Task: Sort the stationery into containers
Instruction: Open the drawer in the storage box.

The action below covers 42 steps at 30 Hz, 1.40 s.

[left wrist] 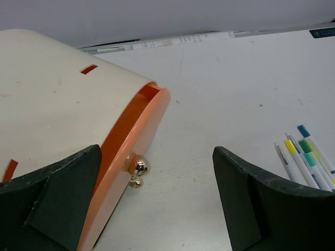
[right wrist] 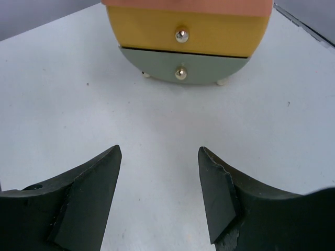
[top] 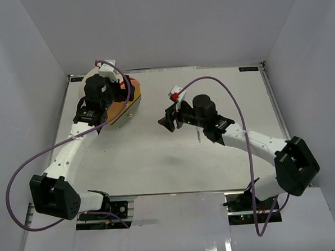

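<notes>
Left fingers (left wrist: pixel 63 198): spread wide and holding nothing; the brass knob (left wrist: pixel 139 166) of the orange drawer (left wrist: pixel 133 136) sits between them in the wrist view, untouched.
Right fingers (right wrist: pixel 78 198): also wide apart and empty, well above the counter (right wrist: pixel 63 89), pointed at the organizer's round face from some way off.
Organizer (left wrist: pixel 52 94): cream shell at the far left of the counter, under the left arm, its face turned toward the right arm.
Orange drawer: its front stands a little proud of the shell, with a gap along the edge (partly pulled out, I judge, to take pens).
Lower drawers: yellow drawer (right wrist: pixel 209 31) and grey-green drawer (right wrist: pixel 157 70) beneath it, each with its own knob, both flush and shut.
Stationery (left wrist: pixel 306 162): a small bunch of pens lying side by side on the counter, caps yellow, green and blue; well apart from the organizer, none gripped, none seen in a drawer.
Why so placed: the left arm seems stationed at the drawer to work the knob, leaving the right arm free to fetch pens.
Step in hand: probably opening the drawer further; sorting proper looks not yet begun.
Risk: the knob is small and round, so an off-centre pinch could slip.
</notes>
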{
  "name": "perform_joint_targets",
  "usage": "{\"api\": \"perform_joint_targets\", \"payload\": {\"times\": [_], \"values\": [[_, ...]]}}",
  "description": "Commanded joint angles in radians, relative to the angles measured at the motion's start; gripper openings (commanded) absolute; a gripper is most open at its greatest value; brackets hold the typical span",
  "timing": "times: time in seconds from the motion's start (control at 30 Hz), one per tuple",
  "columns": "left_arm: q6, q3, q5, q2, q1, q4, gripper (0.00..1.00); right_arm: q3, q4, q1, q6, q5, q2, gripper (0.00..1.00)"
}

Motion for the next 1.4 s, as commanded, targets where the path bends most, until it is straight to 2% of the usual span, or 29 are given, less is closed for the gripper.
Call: {"api": "perform_joint_targets", "payload": {"times": [0.0,0.23,0.43,0.67,0.93,1.07,1.37], "values": [[0.076,0.050,-0.015,-0.038,-0.002,-0.045,0.98,-0.084,-0.079,-0.005,-0.038,-0.002,-0.122,0.67],[0.133,0.072,0.013,-0.005,-0.002,-0.078,0.98,-0.226,-0.145,-0.005,-0.059,0.058,-0.372,0.67],[0.141,0.095,0.045,0.038,-0.002,-0.125,0.98,-0.293,-0.183,-0.007,-0.070,0.128,-0.502,0.71],[0.127,0.116,0.118,0.045,-0.003,-0.181,0.96,-0.318,-0.217,-0.007,-0.070,0.205,-0.570,0.80],[0.119,0.165,0.213,0.048,-0.003,-0.221,0.94,-0.338,-0.220,-0.007,-0.072,0.250,-0.611,0.81],[0.070,0.185,0.266,0.055,-0.003,-0.241,0.94,-0.342,-0.222,-0.007,-0.073,0.257,-0.622,0.82],[0.024,0.180,0.349,0.066,-0.005,-0.263,0.94,-0.344,-0.229,-0.007,-0.067,0.294,-0.634,0.87]]}}
